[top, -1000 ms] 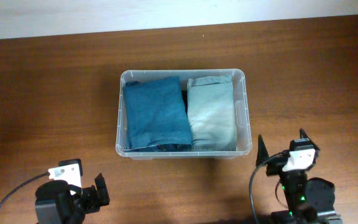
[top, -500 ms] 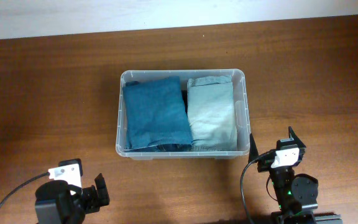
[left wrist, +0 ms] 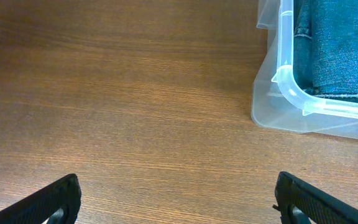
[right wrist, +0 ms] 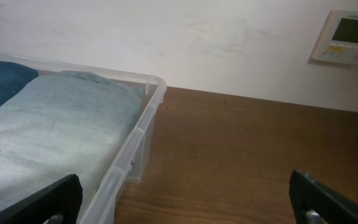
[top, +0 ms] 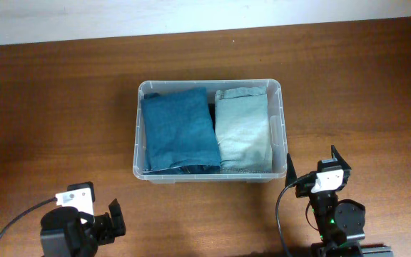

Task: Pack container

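The clear plastic container (top: 282, 128) sits mid-table. Inside lie a folded dark blue jeans piece (top: 178, 130) on the left and a folded pale blue jeans piece (top: 243, 130) on the right. My left gripper (top: 113, 218) is open and empty near the front left edge, away from the container; its view shows the container's corner (left wrist: 286, 84) and the dark jeans (left wrist: 340, 43). My right gripper (top: 312, 168) is open and empty just off the container's front right corner; its view shows the container's rim (right wrist: 143, 121) and the pale jeans (right wrist: 48, 137).
The wooden table (top: 63, 107) runs to a white wall at the back. A wall thermostat (right wrist: 347, 37) shows in the right wrist view.
My right arm moved left and towards the container between the first two frames, then stayed still. The left arm has not moved.
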